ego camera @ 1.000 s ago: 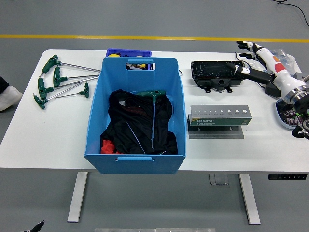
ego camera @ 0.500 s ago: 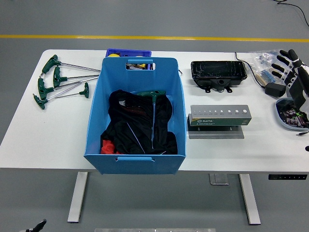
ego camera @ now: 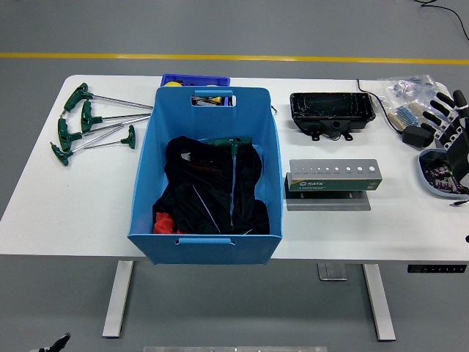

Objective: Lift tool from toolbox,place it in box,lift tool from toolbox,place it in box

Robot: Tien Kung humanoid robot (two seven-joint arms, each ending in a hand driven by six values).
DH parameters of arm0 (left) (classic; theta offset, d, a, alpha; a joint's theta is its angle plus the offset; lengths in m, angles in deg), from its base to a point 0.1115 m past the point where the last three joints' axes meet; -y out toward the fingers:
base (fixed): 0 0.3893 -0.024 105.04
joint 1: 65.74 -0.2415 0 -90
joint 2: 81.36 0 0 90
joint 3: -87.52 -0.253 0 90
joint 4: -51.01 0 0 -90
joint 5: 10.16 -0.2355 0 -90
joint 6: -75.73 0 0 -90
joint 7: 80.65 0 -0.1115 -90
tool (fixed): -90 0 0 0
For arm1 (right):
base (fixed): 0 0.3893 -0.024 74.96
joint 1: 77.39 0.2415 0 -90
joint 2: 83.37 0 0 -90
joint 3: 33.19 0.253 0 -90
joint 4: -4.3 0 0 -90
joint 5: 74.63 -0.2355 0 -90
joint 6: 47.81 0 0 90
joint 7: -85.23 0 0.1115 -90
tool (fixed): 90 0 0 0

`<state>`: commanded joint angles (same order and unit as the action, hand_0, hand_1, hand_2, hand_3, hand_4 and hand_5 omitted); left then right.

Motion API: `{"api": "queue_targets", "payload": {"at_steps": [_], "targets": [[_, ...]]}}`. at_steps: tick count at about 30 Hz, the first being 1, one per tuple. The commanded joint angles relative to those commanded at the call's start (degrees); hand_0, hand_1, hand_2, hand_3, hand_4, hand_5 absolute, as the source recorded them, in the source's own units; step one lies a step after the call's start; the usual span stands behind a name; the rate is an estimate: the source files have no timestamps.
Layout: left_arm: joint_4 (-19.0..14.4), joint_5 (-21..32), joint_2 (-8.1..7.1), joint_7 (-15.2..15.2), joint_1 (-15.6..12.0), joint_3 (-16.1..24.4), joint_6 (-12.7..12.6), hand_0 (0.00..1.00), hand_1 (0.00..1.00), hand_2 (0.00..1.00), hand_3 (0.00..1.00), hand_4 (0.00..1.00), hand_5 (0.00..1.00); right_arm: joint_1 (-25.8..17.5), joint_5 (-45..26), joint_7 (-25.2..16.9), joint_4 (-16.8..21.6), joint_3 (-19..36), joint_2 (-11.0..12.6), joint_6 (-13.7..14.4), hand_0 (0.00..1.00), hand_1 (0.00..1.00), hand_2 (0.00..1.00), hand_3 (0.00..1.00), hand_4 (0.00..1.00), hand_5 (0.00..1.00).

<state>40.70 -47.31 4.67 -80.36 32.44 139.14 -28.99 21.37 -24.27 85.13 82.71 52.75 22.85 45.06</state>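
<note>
A large blue box (ego camera: 206, 242) stands at the table's middle. It holds black cloth and one green T-handle tool (ego camera: 233, 147) lying on top. Several more green T-handle tools (ego camera: 88, 121) lie on the table to the box's left. A grey tool holder (ego camera: 333, 176) with a row of holes stands right of the box. My right hand (ego camera: 448, 125) is at the right edge of the view, fingers spread and empty, over the table's right end. My left hand is just in view at the bottom left edge.
A black tray (ego camera: 331, 110) lies behind the grey holder. A small dark blue bin (ego camera: 195, 81) sits behind the blue box. A clear bag (ego camera: 410, 92), a black adapter (ego camera: 416, 136) and a small grey bowl (ego camera: 432, 180) lie at the right end.
My right arm has drawn back to the right, from reaching over the black tray to the picture's right edge. The hand stays empty. Nothing else moved.
</note>
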Motion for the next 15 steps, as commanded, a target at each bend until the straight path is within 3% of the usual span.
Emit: {"api": "queue_targets", "payload": {"at_steps": [15], "targets": [[0.00,-0.03,-0.01,0.06,-0.01,-0.12,0.04,0.758,0.776,0.791,0.702,0.688,0.578,-0.37,0.67,0.80,-0.40,0.97,-1.30,-0.44,0.822,0.799,0.824,0.849,0.998,0.876]]}}
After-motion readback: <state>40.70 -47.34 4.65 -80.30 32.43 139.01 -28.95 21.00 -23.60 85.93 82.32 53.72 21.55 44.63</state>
